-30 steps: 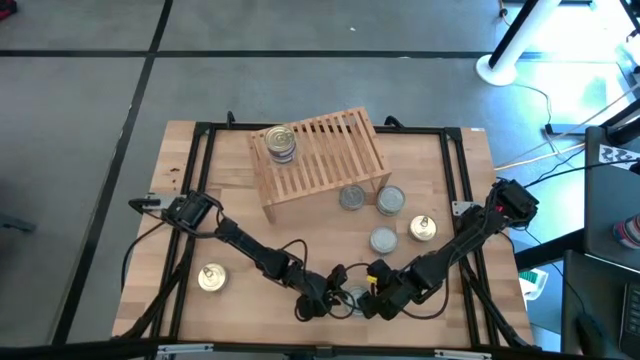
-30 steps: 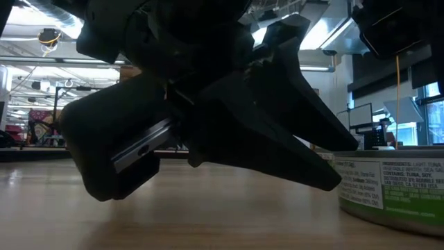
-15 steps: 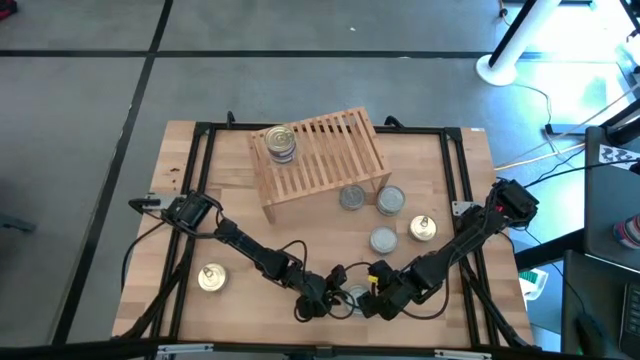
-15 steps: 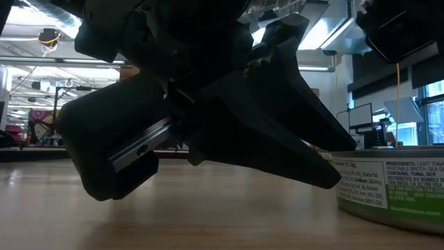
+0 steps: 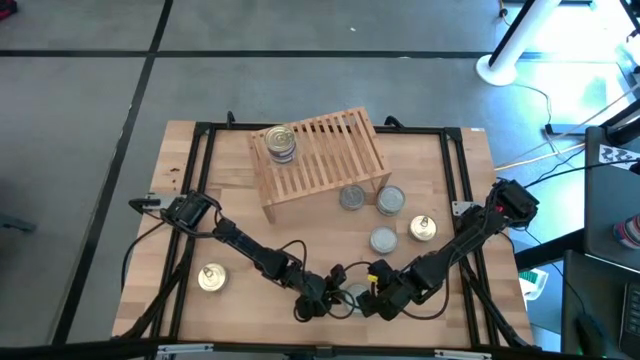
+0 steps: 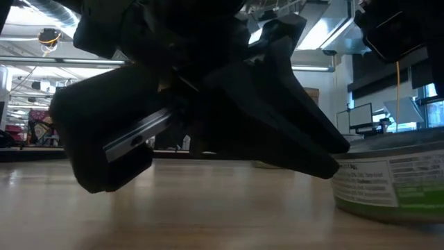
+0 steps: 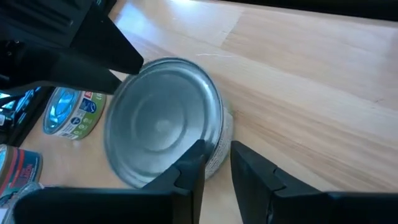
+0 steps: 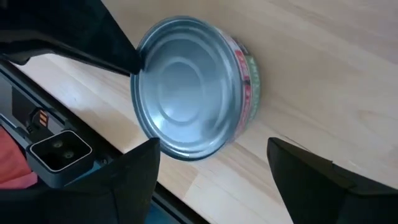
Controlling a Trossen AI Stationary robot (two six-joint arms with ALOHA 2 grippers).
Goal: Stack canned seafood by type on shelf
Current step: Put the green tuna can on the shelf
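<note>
From above, a wooden table (image 5: 230, 200) holds a slatted shelf (image 5: 330, 150) toward the back, with a stack of two tins (image 5: 280, 143) on its left end, gold top uppermost. On the table's left a gold tin (image 5: 211, 277) sits alone, well apart from the rest. Just in front of the shelf lie three silver tins (image 5: 352, 197) and, to their right, another gold one (image 5: 423, 229). At the front edge the two arms meet over one silver tin (image 5: 353, 294): the left gripper (image 5: 318, 303) on its left, the right gripper (image 5: 378, 297) on its right. The wrist views show the fingers. The left wrist view has the left fingers (image 7: 186, 174) narrowly parted, set across the tin's rim (image 7: 214, 155) rather than around its body; whether they pinch it, I cannot tell. The right wrist view shows the right fingers (image 8: 143, 168) spread wide, clear of the tin. The low view adds the tin's green label (image 6: 388, 191) beneath the dark gripper bodies.
</note>
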